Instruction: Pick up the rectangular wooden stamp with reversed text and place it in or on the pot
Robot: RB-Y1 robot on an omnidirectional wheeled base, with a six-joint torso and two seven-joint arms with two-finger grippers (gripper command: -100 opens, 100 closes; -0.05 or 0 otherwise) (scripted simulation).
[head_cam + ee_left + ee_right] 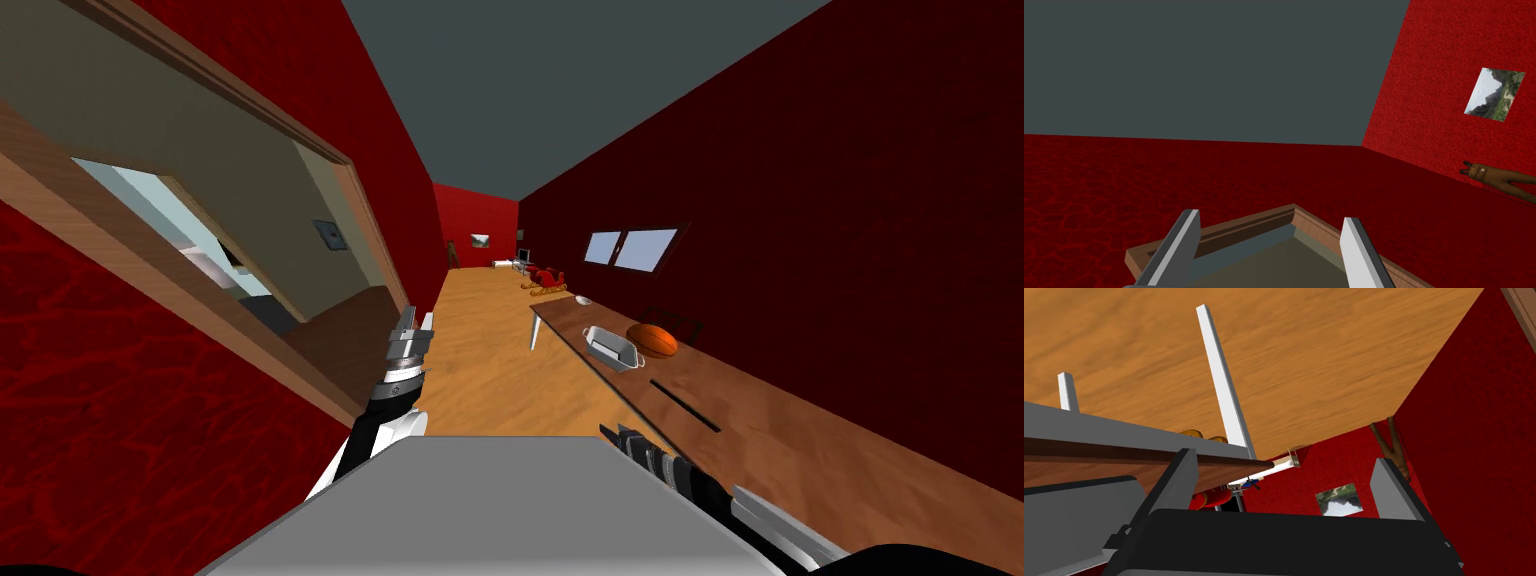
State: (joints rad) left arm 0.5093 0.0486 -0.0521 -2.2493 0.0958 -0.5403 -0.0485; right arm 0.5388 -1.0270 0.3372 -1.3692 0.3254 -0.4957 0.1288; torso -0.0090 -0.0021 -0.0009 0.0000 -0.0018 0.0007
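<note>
Stamp (685, 405), a dark narrow rectangular bar, lies on the long brown wooden table (800, 450) at right, nearer than the grey rectangular pot (612, 348). Left gripper (1270, 216) and right gripper (1284, 457) are both spread, empty.

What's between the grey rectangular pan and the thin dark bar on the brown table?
Nothing: bare tabletop between grey pan and dark bar, per head view.

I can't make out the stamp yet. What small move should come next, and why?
Probably roll forward along the table, turning slightly right. The grey pot and orange ball lie farther along it, seemingly beyond reach. The left gripper and right gripper stand open and empty, the right about level with the table's edge.
</note>
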